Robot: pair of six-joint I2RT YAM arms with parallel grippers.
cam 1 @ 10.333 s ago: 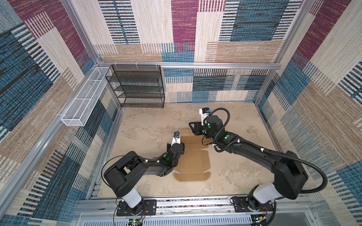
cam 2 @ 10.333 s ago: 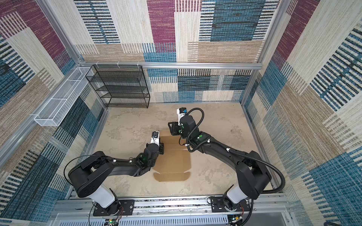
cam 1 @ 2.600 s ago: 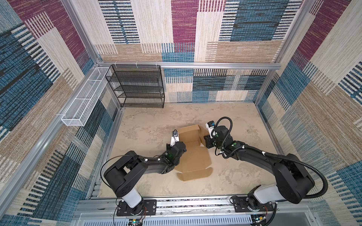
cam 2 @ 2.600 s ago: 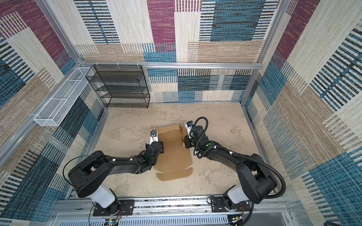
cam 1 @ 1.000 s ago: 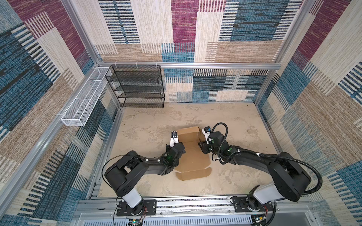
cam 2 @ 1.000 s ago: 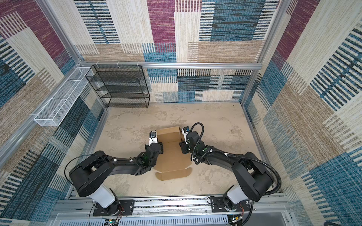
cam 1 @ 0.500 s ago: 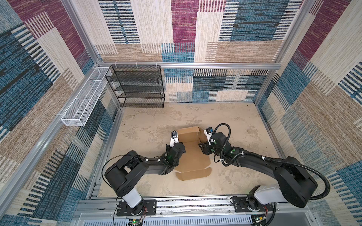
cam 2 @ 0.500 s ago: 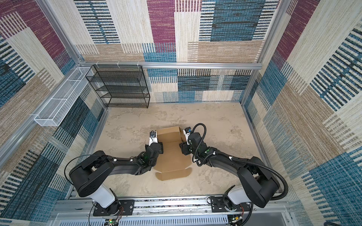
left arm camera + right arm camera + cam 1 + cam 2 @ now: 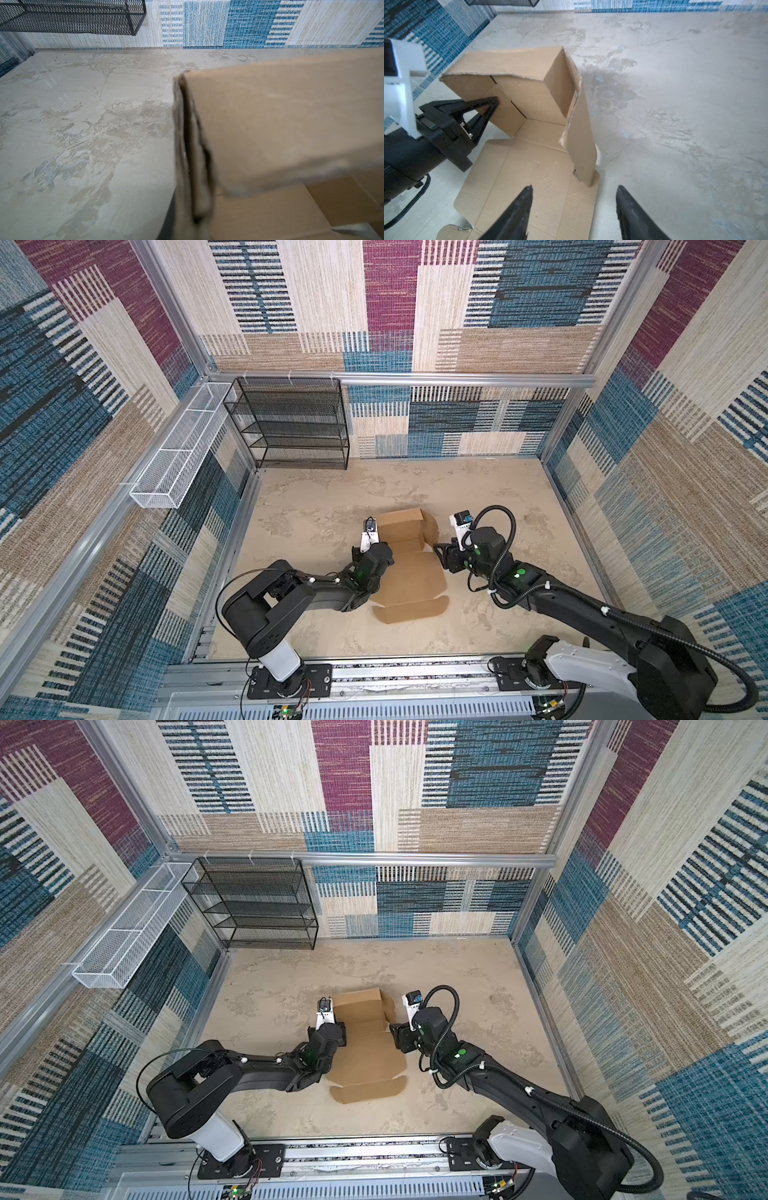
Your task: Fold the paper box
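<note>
Tabletop, paper box seemingly beside right pincer

Left fingers pinched together, right fingers spread apart, both held low.

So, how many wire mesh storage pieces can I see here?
2: the black shelf rack hangs at the back left; the white basket hangs higher, further left. None seems hidden.

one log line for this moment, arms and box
left gripper: shut on paper box left wall | right gripper: open, holding nothing | box: far walls up, near panel flat
</note>
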